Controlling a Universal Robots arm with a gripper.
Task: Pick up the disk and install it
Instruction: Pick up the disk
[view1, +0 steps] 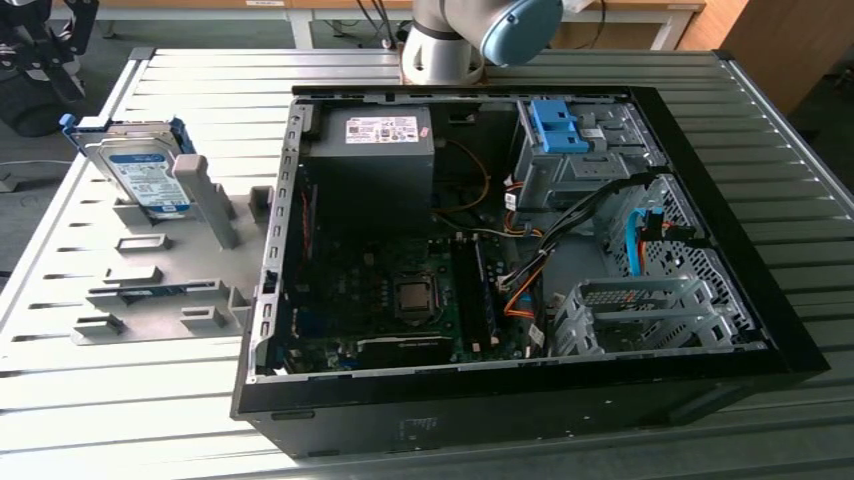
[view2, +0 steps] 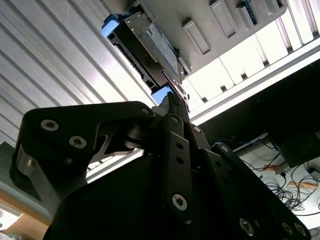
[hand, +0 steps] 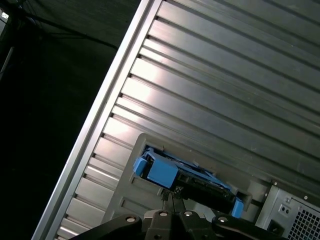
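The disk (view1: 140, 170) is a silver drive with a white-and-blue label and a blue frame. It stands on edge in a slot of the grey fixture plate (view1: 160, 300), on the exterior view's left. In both wrist views my gripper (view2: 172, 100) (hand: 169, 194) hangs over the table with its black fingers closed together and nothing between them. The disk (view2: 150, 42) (hand: 187, 181) lies just past the fingertips, apart from them. The arm's base joint (view1: 454, 40) rises at the far edge of the table.
An open black computer case (view1: 747, 330) fills the middle and the exterior view's right of the slatted metal table (view1: 80, 420). Inside are a grey box with a white sticker (view1: 371, 160), a blue bracket (view1: 558, 125), a grey drive cage (view1: 634, 310) and loose cables.
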